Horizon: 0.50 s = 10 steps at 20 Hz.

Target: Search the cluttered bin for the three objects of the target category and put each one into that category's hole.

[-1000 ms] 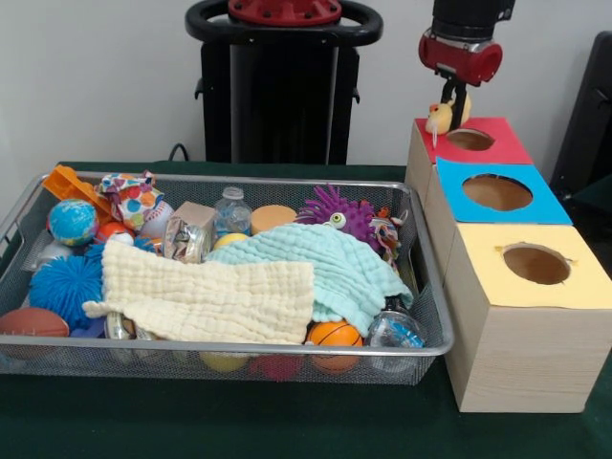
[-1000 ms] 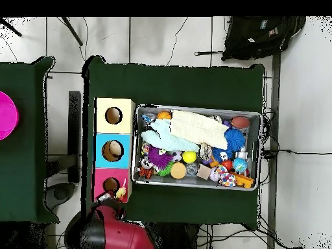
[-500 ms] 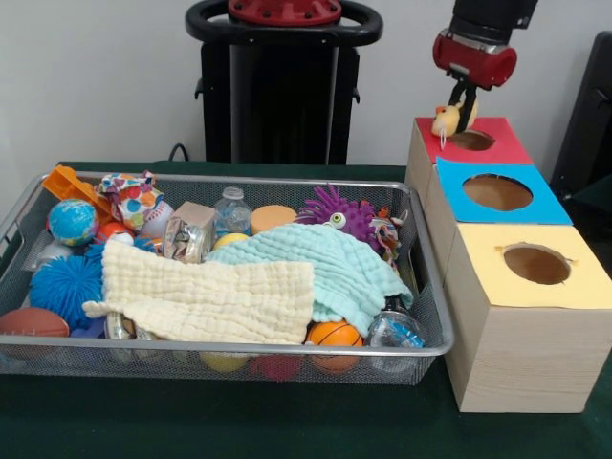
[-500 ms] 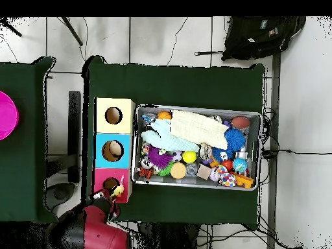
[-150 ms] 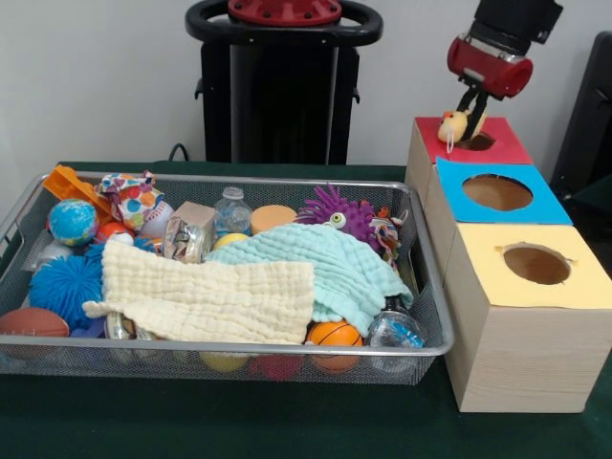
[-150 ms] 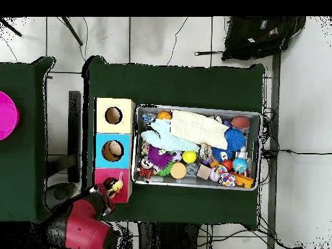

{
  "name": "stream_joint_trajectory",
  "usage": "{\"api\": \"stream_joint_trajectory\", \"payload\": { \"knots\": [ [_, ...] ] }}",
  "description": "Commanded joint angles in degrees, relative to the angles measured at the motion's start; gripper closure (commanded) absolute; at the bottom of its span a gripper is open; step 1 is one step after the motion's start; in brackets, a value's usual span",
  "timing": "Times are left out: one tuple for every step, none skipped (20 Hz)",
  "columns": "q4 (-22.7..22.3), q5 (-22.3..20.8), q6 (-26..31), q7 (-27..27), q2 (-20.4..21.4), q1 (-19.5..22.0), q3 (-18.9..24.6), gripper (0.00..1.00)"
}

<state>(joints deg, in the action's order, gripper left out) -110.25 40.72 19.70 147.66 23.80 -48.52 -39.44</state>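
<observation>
Dark green table (image 5: 287, 430), wire mesh bin (image 5: 229, 359) directly beside a three-hole wooden box (image 5: 521, 359).

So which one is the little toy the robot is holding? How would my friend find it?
Look at the row of three wooden boxes with coloured tops beside the wire mesh bin. Over the far, red-topped box hangs the red and black gripper. It pinches a small yellow fuzzy toy with a dangling white tag, the only thing held off the table.
</observation>
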Motion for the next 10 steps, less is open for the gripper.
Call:
{"api": "stream_joint_trajectory", "payload": {
  "knots": [
    [17.7,5.1,14.5,31.4,-17.5,-3.7,-13.1,1.0],
    [19.2,5.1,16.5,33.8,-19.2,-4.3,-14.6,1.0],
    [20.2,5.1,18.1,35.8,-20.2,-4.6,-15.4,1.0],
    [21.2,5.1,19.6,37.8,-21.2,-5.0,-16.3,1.0],
    [21.8,5.2,20.3,39.5,-22.0,-5.2,-16.8,1.0],
    [22.5,5.6,21.2,42.0,-22.9,-5.6,-17.3,1.0],
    [23.0,5.6,22.1,43.5,-23.5,-5.8,-17.8,1.0],
    [23.7,5.8,24.1,46.3,-24.1,-6.2,-18.3,1.0],
    [24.3,5.7,25.4,47.9,-24.4,-6.4,-18.7,1.0],
    [24.9,5.6,26.8,49.5,-24.8,-6.5,-19.0,1.0]
  ]
}}
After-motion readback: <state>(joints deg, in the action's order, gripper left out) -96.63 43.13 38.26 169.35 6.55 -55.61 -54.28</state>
